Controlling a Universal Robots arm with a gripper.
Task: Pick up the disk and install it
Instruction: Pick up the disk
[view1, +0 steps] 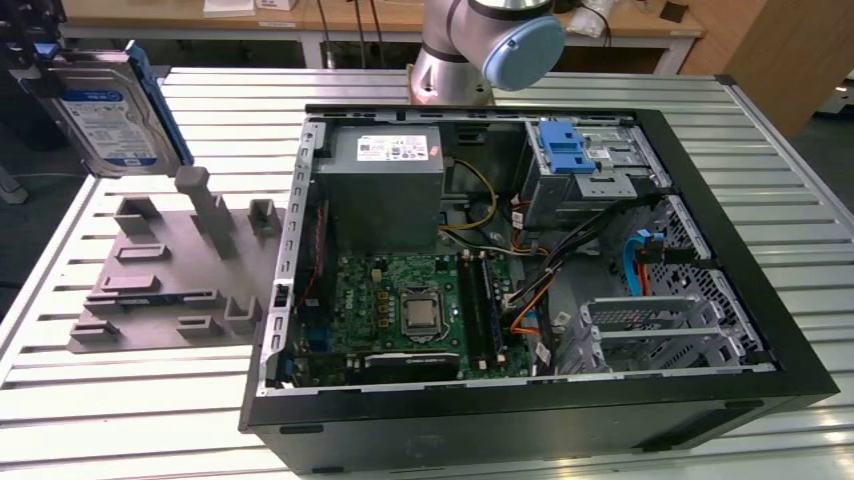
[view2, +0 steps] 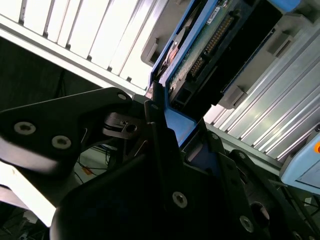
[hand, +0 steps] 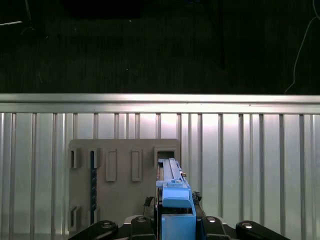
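A ribbed silver aluminium table (view1: 160, 400) spreads beneath the gripper (hand: 176, 220), its slats gleaming with reflected light. Dark floor (hand: 150, 45) lies past the table edge nearest the gripper. Well apart from it stand a light wooden workbench (view1: 641, 25) and a brown wooden panel (view1: 787, 50).

My exterior view is bright and even, lit from overhead. The table (view1: 134, 400) slats carry a soft sheen, strongest on the exterior view's left, and the case (view1: 534, 425) interior sinks into shadow. The disk (view1: 114, 115) label looks slightly washed. In the second wrist view I see the claw (view2: 180, 117) nearly black and soft, too close to focus, while the slats behind blow out white. The first wrist view is crisp, with a glare band along the table's edge and near-blackness beyond.
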